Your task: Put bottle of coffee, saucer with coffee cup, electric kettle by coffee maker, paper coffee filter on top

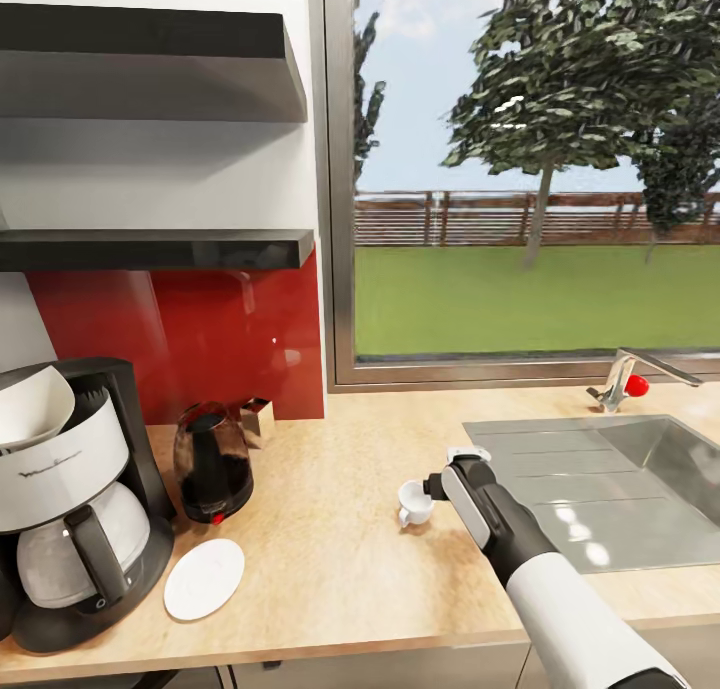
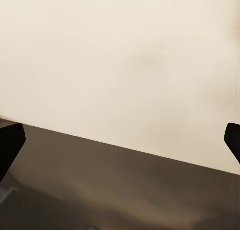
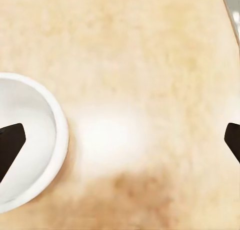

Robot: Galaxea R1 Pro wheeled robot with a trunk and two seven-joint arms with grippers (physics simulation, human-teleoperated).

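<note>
In the head view, the right arm reaches forward over the wooden countertop (image 1: 330, 569), and the right gripper (image 1: 436, 486) hangs low just beside the coffee cup (image 1: 414, 502), at the cup's side nearer to the sink (image 1: 560, 439). From here I cannot tell how wide the fingers stand. The cup is upright and looks empty. Further away from the gripper, on the side opposite to the sink, lies the white saucer (image 1: 204, 578) with nothing on it. Beyond it stand the electric kettle (image 1: 212, 461) and the coffee maker (image 1: 75, 499), which carries a paper coffee filter (image 1: 30, 406) on top and a glass carafe in its base (what is inside the carafe is not clear). A small box (image 1: 258, 421) stands behind the kettle.

In the left wrist view, the left gripper (image 2: 120, 140) has its two dark fingertips (image 2: 10, 145) spread wide apart, with nothing between them, before a pale surface and a dark one.

In the right wrist view, the right gripper (image 3: 120, 145) is wide open and holds nothing. One fingertip (image 3: 10, 145) is over the inside of the cup (image 3: 47, 140), the other one is over bare countertop (image 3: 150, 89).
</note>
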